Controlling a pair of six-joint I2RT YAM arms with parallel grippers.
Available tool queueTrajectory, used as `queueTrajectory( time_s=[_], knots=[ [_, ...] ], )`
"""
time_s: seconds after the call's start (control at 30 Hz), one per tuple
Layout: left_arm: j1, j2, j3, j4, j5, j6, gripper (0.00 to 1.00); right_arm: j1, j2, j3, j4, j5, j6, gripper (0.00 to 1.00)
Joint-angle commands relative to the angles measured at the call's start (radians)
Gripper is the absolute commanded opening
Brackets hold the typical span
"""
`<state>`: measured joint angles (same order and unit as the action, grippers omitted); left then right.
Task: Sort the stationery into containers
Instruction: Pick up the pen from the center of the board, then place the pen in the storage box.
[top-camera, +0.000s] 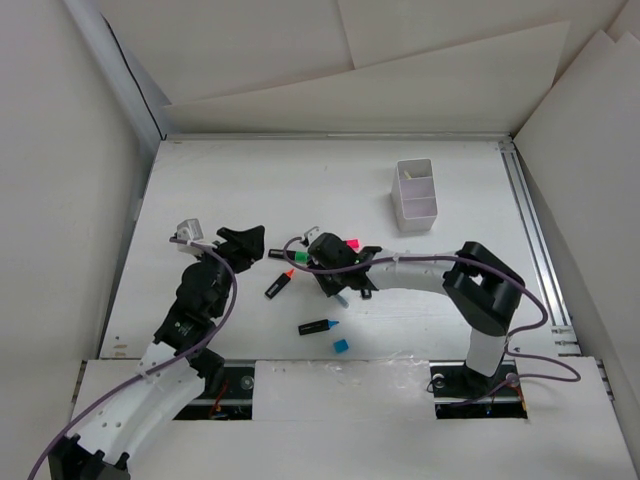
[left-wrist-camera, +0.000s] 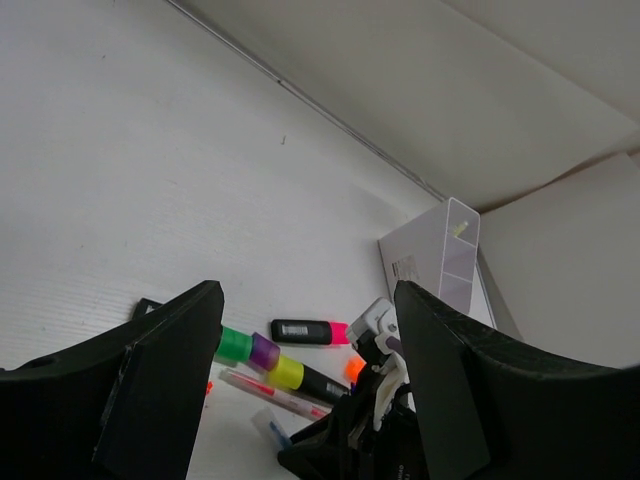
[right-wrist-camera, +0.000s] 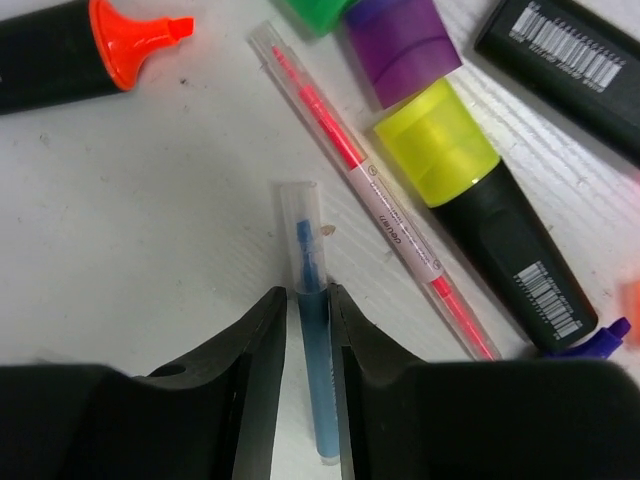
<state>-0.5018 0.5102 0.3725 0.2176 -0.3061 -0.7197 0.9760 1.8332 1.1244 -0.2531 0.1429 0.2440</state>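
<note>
My right gripper (right-wrist-camera: 307, 292) is down on the table, its two fingers pressed against either side of a thin blue pen (right-wrist-camera: 312, 340) that lies flat. Beside it lie a pink pen (right-wrist-camera: 380, 200), a yellow-capped highlighter (right-wrist-camera: 470, 200), a purple cap (right-wrist-camera: 405, 45) and an uncapped orange highlighter (right-wrist-camera: 70, 55). My left gripper (top-camera: 245, 243) hangs open and holds nothing, left of the pile and facing it. The white divided container (top-camera: 416, 195) stands at the back right, with a pale item in its far compartment.
A pink-capped highlighter (top-camera: 350, 243) lies behind the right gripper. An orange-tipped highlighter (top-camera: 279, 285), a blue-tipped one (top-camera: 318, 326) and a loose blue cap (top-camera: 341, 345) lie nearer the front edge. White walls enclose the table on the left, back and right.
</note>
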Motion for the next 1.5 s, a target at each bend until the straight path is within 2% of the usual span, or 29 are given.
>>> queueTrajectory(
  time_s=[0.0,0.4,0.43,0.57,0.67,0.77,0.93,1.1,1.13,1.23,1.33,1.47],
  knots=[
    [0.005,-0.012,-0.018,0.016,-0.025,-0.012,0.66,0.010,-0.031,-0.006,0.021,-0.039,0.014,0.31],
    [0.005,-0.010,-0.018,0.026,0.002,-0.012,0.66,0.010,0.055,0.080,0.021,-0.003,-0.005,0.32],
    [0.005,-0.010,-0.018,0.026,0.002,-0.012,0.66,0.010,0.055,0.080,0.021,-0.003,-0.005,0.30],
    [0.005,-0.010,-0.018,0.026,0.013,-0.012,0.66,0.010,0.029,0.058,0.021,-0.003,-0.005,0.12],
    [0.005,-0.001,-0.018,0.046,0.022,-0.012,0.66,0.010,-0.046,0.049,0.034,-0.012,-0.005,0.05],
    [0.005,-0.001,-0.027,0.058,0.033,-0.012,0.66,0.010,-0.118,0.049,0.055,0.001,-0.014,0.04],
    [0.005,0.059,-0.027,0.133,0.131,0.041,0.66,-0.072,-0.258,0.049,0.146,0.011,-0.002,0.00],
    [0.005,0.259,0.043,0.140,0.258,0.078,0.63,-0.262,-0.344,0.049,0.296,0.217,0.081,0.00],
    [0.005,0.280,0.063,0.140,0.274,0.078,0.63,-0.293,-0.353,0.034,0.369,0.254,0.081,0.00],
    [0.005,0.318,0.063,0.161,0.338,0.101,0.63,-0.400,-0.353,0.009,0.531,0.489,0.110,0.00],
    [0.005,0.341,0.072,0.161,0.373,0.101,0.63,-0.512,-0.287,0.023,0.622,0.654,0.124,0.00],
    [0.005,0.341,0.072,0.180,0.374,0.101,0.63,-0.621,-0.151,0.135,0.653,0.724,0.144,0.00]
  ],
)
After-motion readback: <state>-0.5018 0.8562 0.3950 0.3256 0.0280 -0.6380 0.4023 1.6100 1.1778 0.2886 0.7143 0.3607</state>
